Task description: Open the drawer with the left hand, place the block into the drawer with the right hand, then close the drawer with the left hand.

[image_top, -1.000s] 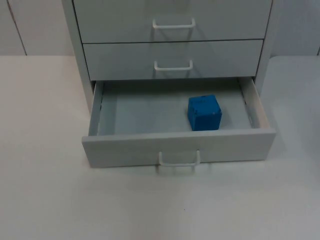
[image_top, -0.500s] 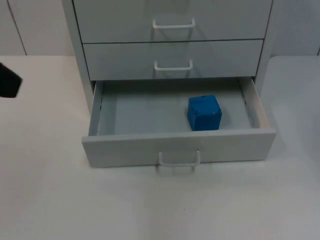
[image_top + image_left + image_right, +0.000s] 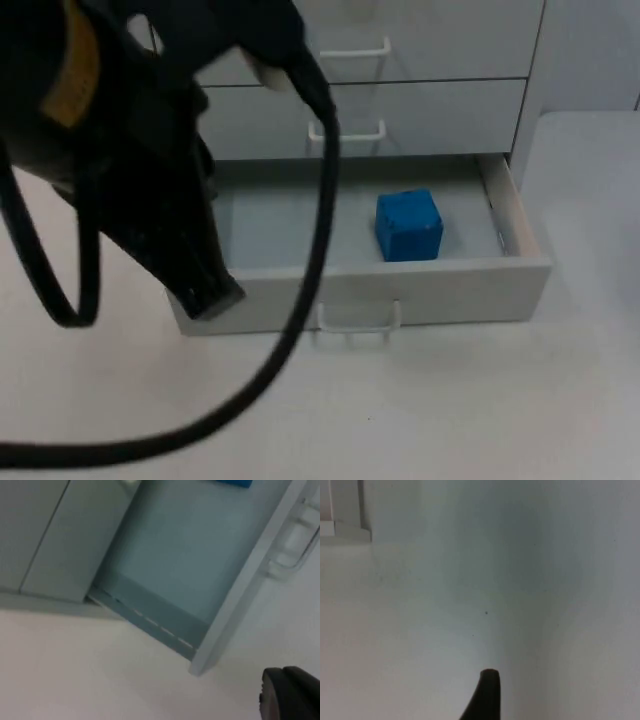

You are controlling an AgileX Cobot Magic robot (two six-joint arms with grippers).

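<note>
The left gripper (image 3: 205, 295) hangs over the front left corner of the open drawer (image 3: 450, 290); its jaws are shut. The block (image 3: 408, 225), blue, sits inside the drawer, well to the right of those jaws and behind the front panel. The handle (image 3: 358, 322) lies on the drawer's front, between the jaws and the block's side. In the left wrist view the drawer's side wall (image 3: 150, 622) and corner lie ahead of the black fingertip, with the handle (image 3: 295, 540) beyond. The right gripper (image 3: 487, 695) waits over bare desk (image 3: 470, 605); its jaws' state cannot be told.
</note>
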